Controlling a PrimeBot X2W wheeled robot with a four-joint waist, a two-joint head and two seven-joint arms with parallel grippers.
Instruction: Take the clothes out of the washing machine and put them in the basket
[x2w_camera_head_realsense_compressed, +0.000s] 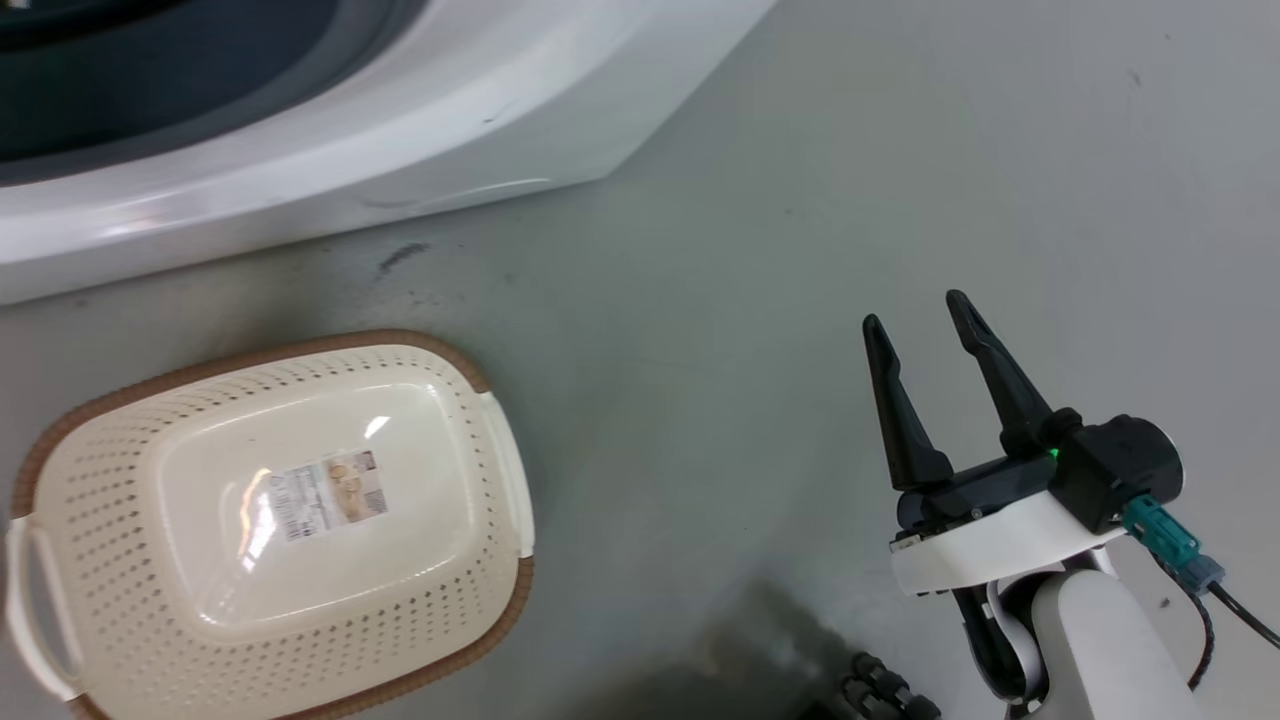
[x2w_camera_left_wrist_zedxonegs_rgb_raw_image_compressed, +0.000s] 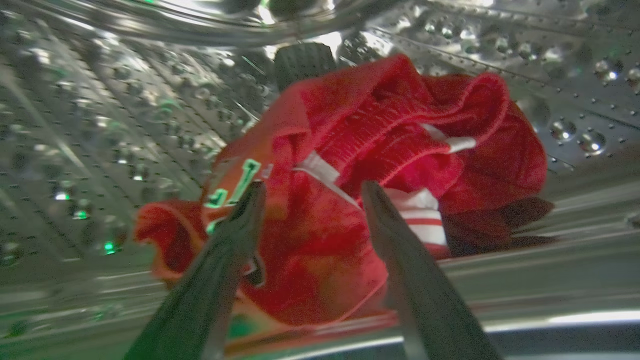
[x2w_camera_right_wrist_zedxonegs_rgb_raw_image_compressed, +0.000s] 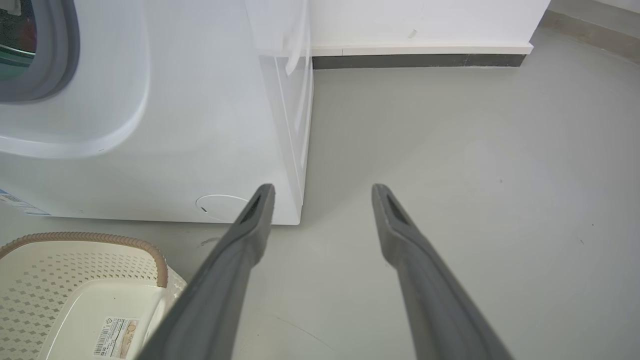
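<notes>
Head view: the basket (x2w_camera_head_realsense_compressed: 110, 470) is sitting on the floor (x2w_camera_head_realsense_compressed: 800, 200) beside the washing machine (x2w_camera_head_realsense_compressed: 300, 170); the right gripper (x2w_camera_head_realsense_compressed: 914, 308) is hovering, spread wide. Left wrist view: the left gripper (x2w_camera_left_wrist_zedxonegs_rgb_raw_image_compressed: 314, 185) is gaping at the red clothes (x2w_camera_left_wrist_zedxonegs_rgb_raw_image_compressed: 380, 120) inside the drum (x2w_camera_left_wrist_zedxonegs_rgb_raw_image_compressed: 100, 125). Right wrist view: the right gripper is hanging spread above the floor.

Holds the right gripper (x2w_camera_head_realsense_compressed: 915, 310) at the lower right of the head view, its two long dark fingers (x2w_camera_head_realsense_compressed: 900, 420) spread well apart, pointing up and leaning a little left, pinching nothing. Carries it on a white wrist (x2w_camera_head_realsense_compressed: 1000, 550) with a black housing and a small green light, above a pale forearm (x2w_camera_head_realsense_compressed: 1100, 640) that rises from the bottom edge. Holds the left gripper (x2w_camera_left_wrist_zedxonegs_rgb_raw_image_compressed: 312, 186) with fingers parted too, both rising straight from the bottom of the left wrist view, tips level and clamped on nothing.
</notes>
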